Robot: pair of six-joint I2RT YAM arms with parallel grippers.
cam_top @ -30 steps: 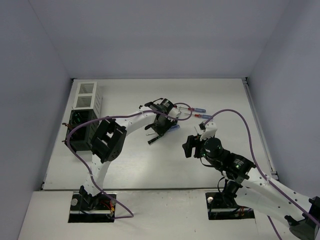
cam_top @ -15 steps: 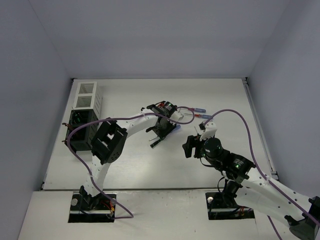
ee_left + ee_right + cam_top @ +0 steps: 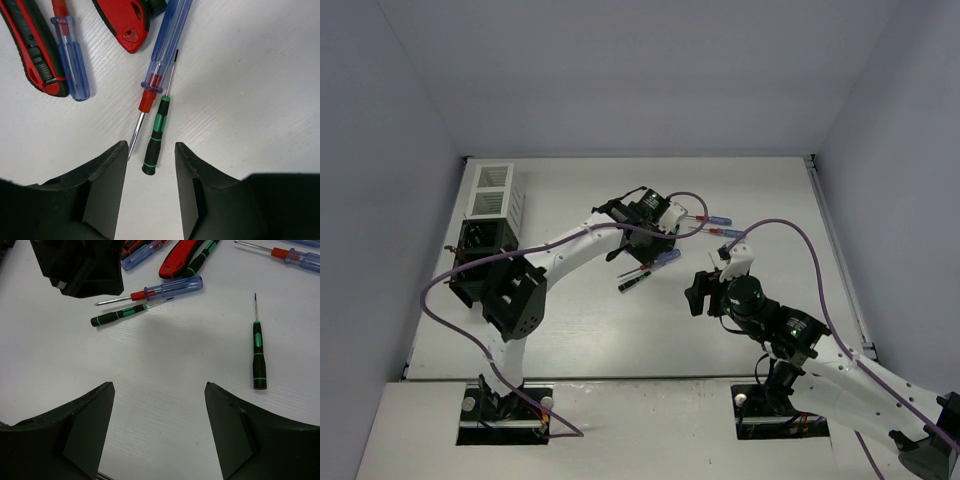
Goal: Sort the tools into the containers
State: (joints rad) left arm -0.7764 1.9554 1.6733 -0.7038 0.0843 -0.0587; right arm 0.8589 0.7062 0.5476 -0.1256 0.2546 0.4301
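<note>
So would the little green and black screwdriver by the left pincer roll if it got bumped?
Probably. The green and black screwdriver has a slim, round handle and lies flat on the table, so a sideways nudge would likely roll it. It looks thin and light, so it should lift easily, though it might twist in the left pincer.

Three cameras: one overhead, two close on the wrists.
The top camera looks down from above the near edge and takes in the whole counter to its far edge. The left wrist camera faces down at a slight slant, very near mid-counter. The right wrist camera looks aslant from farther back. All three share the black-and-green screwdriver beside the blue-handled screwdriver.
</note>
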